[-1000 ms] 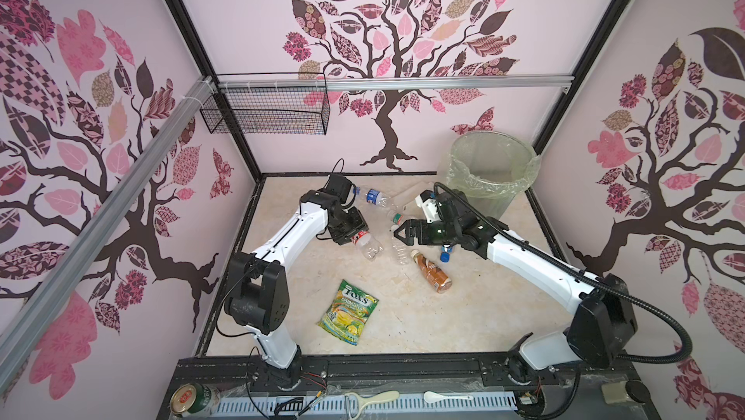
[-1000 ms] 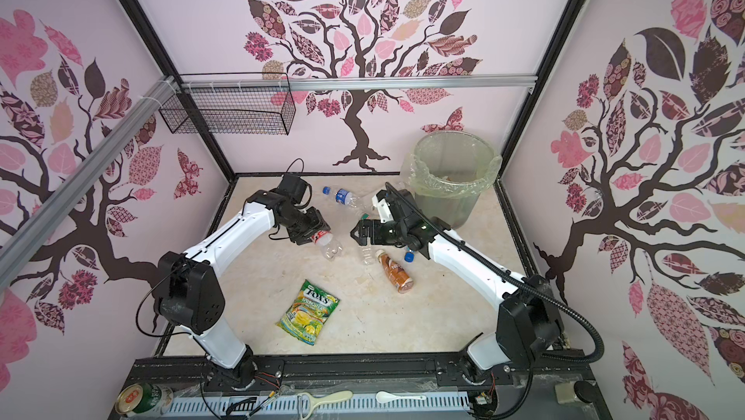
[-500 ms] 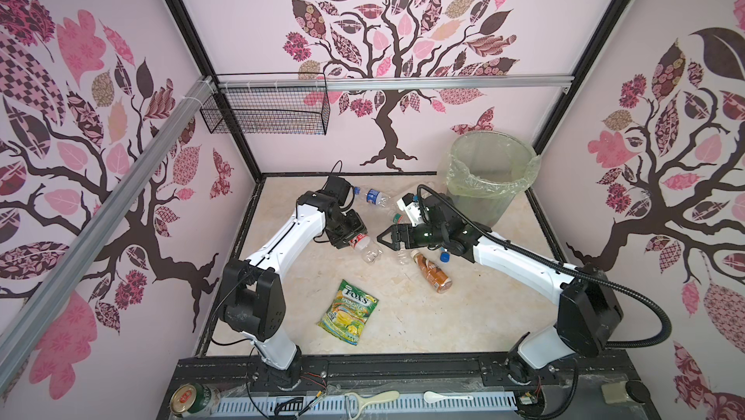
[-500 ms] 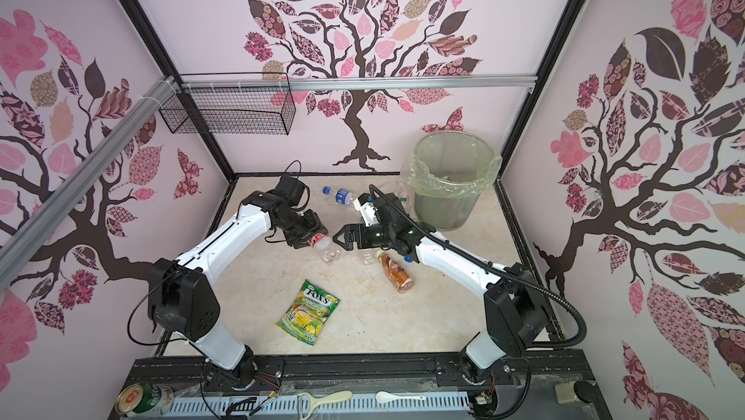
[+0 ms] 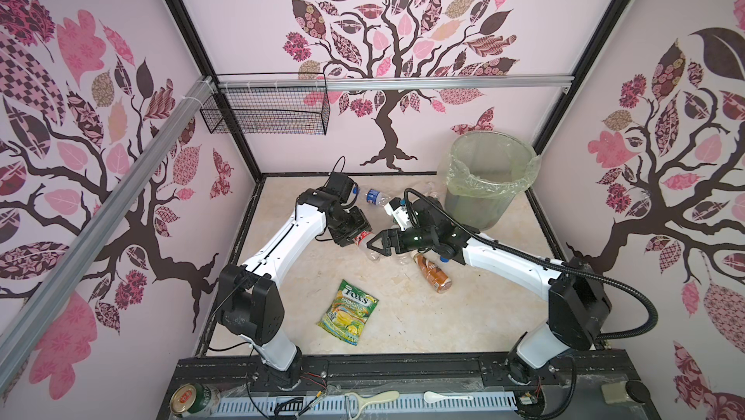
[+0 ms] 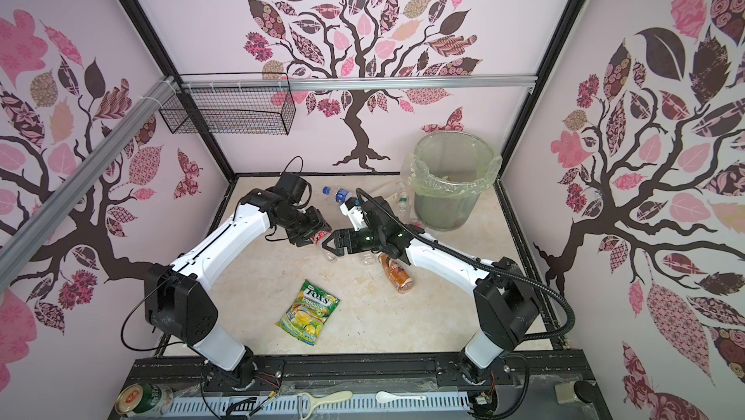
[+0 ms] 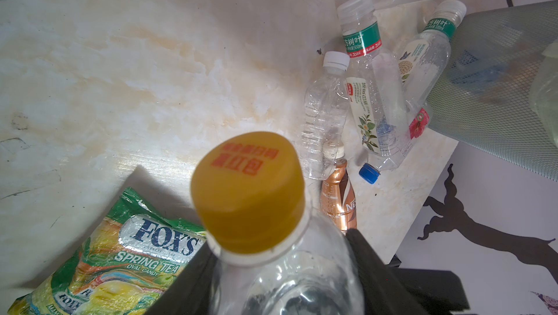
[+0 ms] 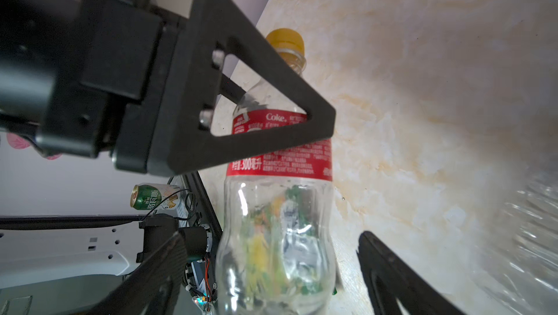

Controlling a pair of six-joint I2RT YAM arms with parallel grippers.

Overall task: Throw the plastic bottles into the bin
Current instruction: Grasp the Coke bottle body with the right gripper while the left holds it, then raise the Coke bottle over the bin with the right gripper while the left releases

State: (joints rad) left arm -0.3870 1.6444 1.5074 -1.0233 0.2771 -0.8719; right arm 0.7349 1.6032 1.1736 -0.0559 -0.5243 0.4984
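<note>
Clear plastic with a red label and a yellow cap, one bottle is held near the middle of the tabletop, pinched by the left gripper, whose black finger lies across the label's upper part. The left arm rises from the front left corner, its white forearm slanting up toward the far edge, and the wrist folds back down and to the right. The right arm comes from the front right corner with its forearm stretched low across the tabletop and its wrist level, pointing left. The right gripper meets the same bottle at its lower body with its jaws spread: in the right wrist view its fingers stand on either side of the clear base with a gap showing. The bin stands upright in the far right corner, well apart from both grippers. A brown-labelled bottle lies just under the right forearm, a blue-labelled bottle lies near the far edge, and more clear bottles lie bunched against the foot of the bin. A green candy bag lies flat toward the front edge
</note>
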